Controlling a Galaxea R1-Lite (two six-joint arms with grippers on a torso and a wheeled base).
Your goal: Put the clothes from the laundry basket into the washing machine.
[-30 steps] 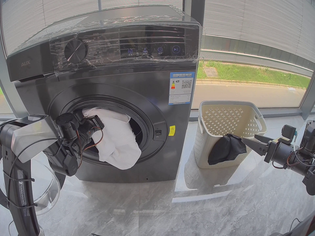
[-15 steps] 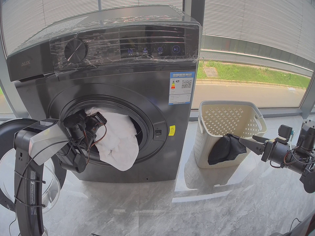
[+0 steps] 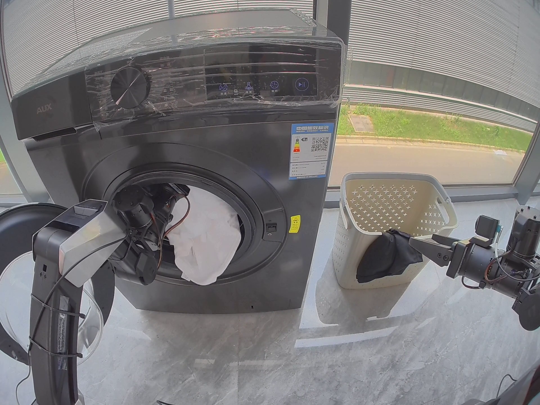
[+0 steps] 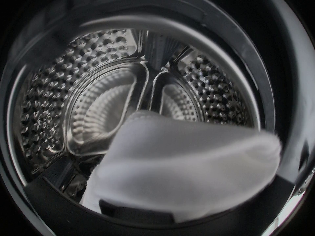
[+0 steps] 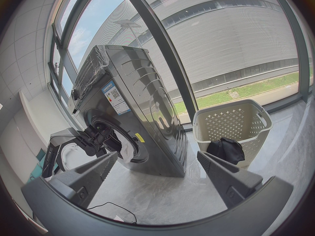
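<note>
The white garment (image 4: 183, 167) is blurred in the left wrist view, with the lower drum (image 4: 49, 92) hidden behind it. The open door (image 3: 14, 299) is clipped by the head view's left edge. The black garment's (image 3: 388, 254) reach inside the laundry basket (image 3: 360, 198) cannot be told.

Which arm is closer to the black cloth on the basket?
Right. The right gripper sits just beside the crumpled black cloth; the left gripper is inside the grey washing machine.

1. A pale grey marbled floor (image 3: 365, 355) spreads across the foreground.
2. A dark window pillar (image 3: 333, 1) rises behind, with a ribbed building facade (image 3: 444, 35) beyond the glass.
3. Outside, a grass strip (image 3: 450, 129) borders a road (image 3: 416, 163).
4. A thin dark line, probably a cable (image 5: 111, 203), lies on the floor.
</note>
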